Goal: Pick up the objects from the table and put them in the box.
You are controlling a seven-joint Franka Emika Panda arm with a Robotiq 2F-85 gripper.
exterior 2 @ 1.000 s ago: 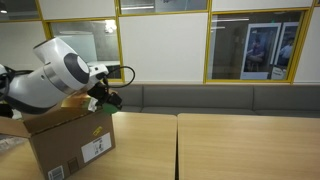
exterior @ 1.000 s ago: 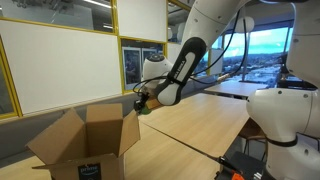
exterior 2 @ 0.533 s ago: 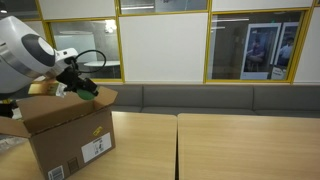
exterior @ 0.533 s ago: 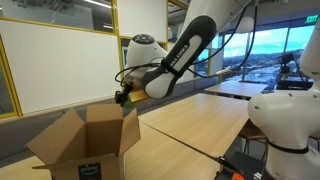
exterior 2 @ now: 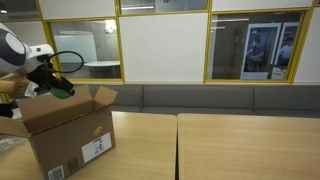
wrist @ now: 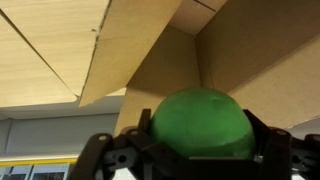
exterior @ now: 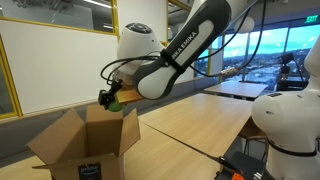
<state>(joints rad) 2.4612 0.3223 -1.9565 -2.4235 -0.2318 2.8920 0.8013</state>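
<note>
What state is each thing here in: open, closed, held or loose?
box: open, flaps spread outward.
green ball: held off the table, gripped over the box.
gripper: closed on the green ball.

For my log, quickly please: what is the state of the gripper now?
Gripper: closed, holding the green ball above the box.

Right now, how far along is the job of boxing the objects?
Done: the green ball is picked up. In hand: the hand grips it over the open box. Left: release it inside. The box's contents are hidden.
</note>
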